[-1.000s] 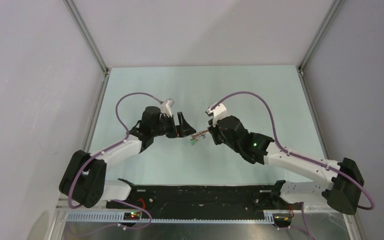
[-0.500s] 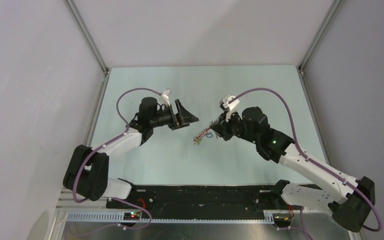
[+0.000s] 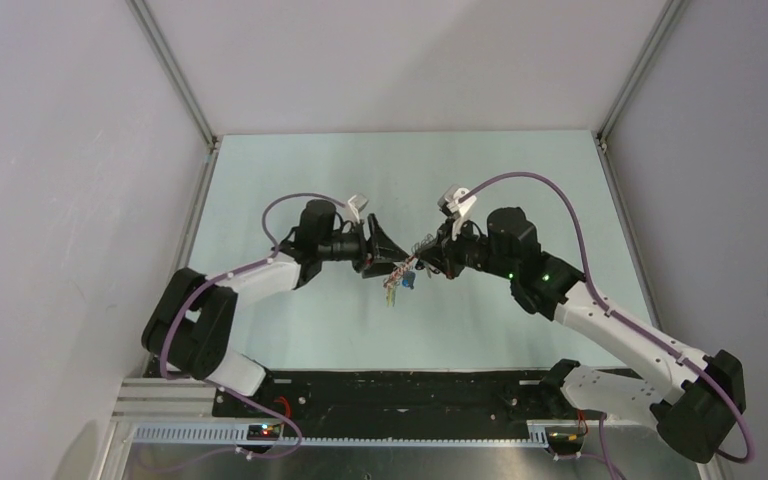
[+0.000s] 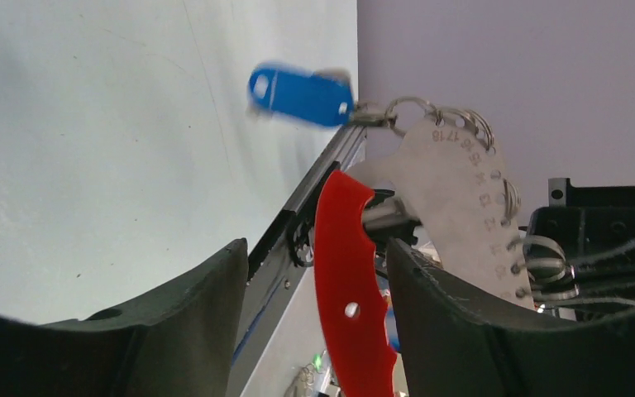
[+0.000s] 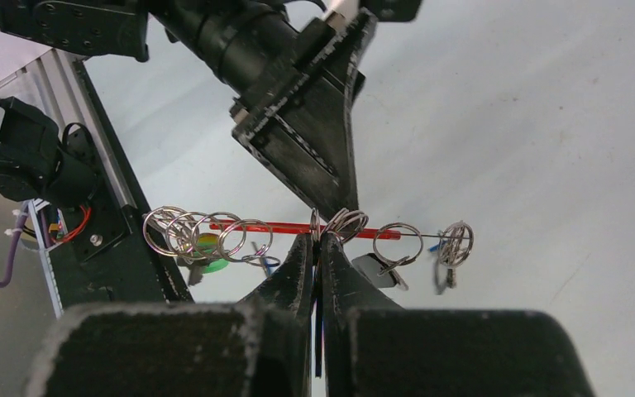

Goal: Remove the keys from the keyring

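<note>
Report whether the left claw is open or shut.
Open. The left claw has its fingers wide apart in the left wrist view, with the keyring between them and a clear gap beside one finger.

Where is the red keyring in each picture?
Top external: the keyring is in the middle, between the left gripper and the right gripper.
Left wrist: bottom middle, red part between the left gripper's fingers.
Right wrist: centre, edge-on as a thin red line, pinched by the right gripper.
Shared landmark: the black left gripper, next to the keyring in every view.
</note>
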Controlling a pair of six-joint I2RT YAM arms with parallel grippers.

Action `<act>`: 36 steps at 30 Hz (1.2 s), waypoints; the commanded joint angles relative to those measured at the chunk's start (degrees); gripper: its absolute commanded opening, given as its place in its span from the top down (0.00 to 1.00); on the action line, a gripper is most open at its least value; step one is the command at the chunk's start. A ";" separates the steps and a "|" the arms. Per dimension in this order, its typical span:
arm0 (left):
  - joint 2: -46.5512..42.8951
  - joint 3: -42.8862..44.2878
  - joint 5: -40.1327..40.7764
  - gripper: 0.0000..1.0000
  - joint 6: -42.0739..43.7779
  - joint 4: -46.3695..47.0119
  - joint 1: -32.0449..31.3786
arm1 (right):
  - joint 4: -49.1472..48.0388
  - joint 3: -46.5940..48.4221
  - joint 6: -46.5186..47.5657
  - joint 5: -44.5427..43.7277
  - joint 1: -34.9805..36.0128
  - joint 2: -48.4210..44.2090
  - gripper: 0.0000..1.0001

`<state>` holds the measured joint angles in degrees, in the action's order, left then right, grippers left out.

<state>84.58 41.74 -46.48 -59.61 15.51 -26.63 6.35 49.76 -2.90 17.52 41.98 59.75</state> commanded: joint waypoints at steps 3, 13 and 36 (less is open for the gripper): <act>2.97 5.63 -2.70 0.36 -2.16 1.43 -3.04 | -5.37 0.59 -0.42 2.67 -0.14 0.79 0.99; 0.75 7.71 -2.73 1.00 1.52 1.49 0.46 | -2.25 -2.04 -2.32 -1.75 -0.24 -0.71 0.98; -10.89 32.01 67.62 1.00 49.70 -50.56 -6.88 | -7.57 -9.42 -11.97 -2.90 -8.39 -9.46 0.14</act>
<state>74.91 69.49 1.96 -19.27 -28.95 -29.76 4.32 39.75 -11.86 13.69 35.77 51.51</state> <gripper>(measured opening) 0.237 0.855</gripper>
